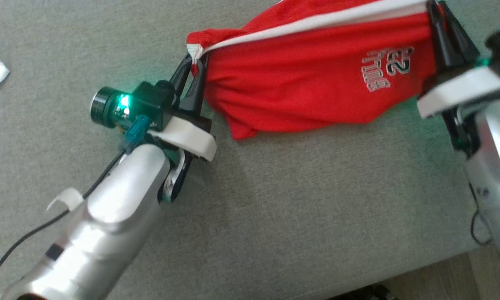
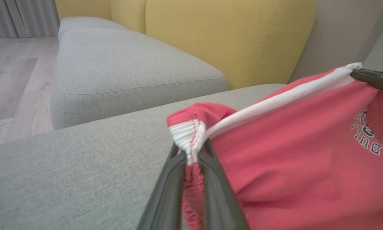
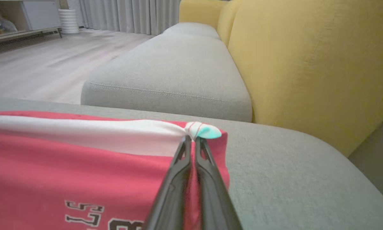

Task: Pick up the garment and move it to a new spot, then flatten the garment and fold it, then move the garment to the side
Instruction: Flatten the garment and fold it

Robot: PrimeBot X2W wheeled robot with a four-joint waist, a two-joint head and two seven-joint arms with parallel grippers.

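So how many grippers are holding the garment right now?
2. The left gripper pinches one white-trimmed corner of the garment; the right gripper clamps the opposite corner.

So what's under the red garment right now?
The grey sofa cushion, visible around it. The garment is held stretched between the left gripper and right gripper; the cushion patch directly beneath is covered.
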